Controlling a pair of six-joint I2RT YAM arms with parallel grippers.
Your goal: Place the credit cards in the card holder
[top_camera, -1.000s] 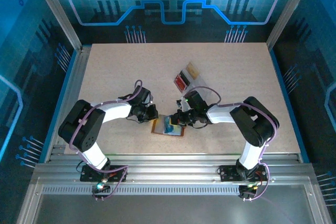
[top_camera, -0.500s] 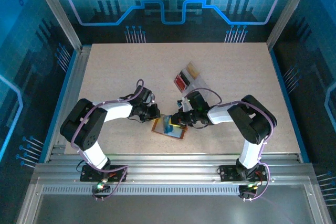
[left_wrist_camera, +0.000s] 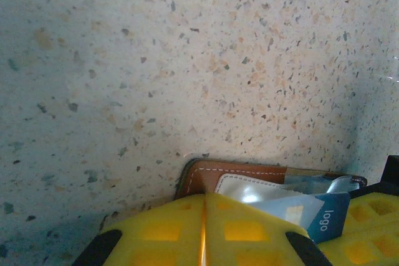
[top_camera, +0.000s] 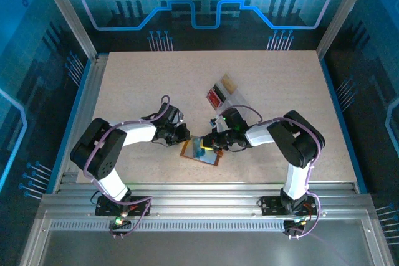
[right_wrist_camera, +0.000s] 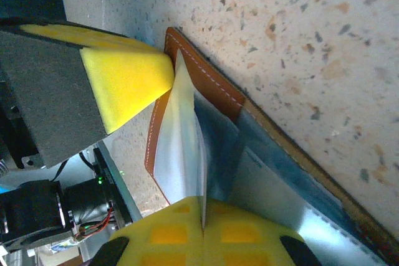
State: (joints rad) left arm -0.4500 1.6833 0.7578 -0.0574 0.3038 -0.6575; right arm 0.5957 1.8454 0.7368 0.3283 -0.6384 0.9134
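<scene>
With the right gripper point(right_wrist_camera: 202, 232) pinching the card point(left_wrist_camera: 321, 216) at the pocket of the holder point(left_wrist_camera: 202, 182), and the left gripper point(left_wrist_camera: 202, 235) shut, pressing its corner, a skewed push could buckle the card or skid the holder.

Brown card holder point(left_wrist_camera: 215, 175), blue credit card point(left_wrist_camera: 325, 215)

Tray point(top_camera: 233, 98) behind — card holder point(top_camera: 206, 156) between left pincer point(top_camera: 185, 136) and right pincer point(top_camera: 211, 143).

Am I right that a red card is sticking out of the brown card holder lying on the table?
Not quite: the card sticking out of the brown card holder on the table is blue, not red. The left wrist view shows it.
</scene>
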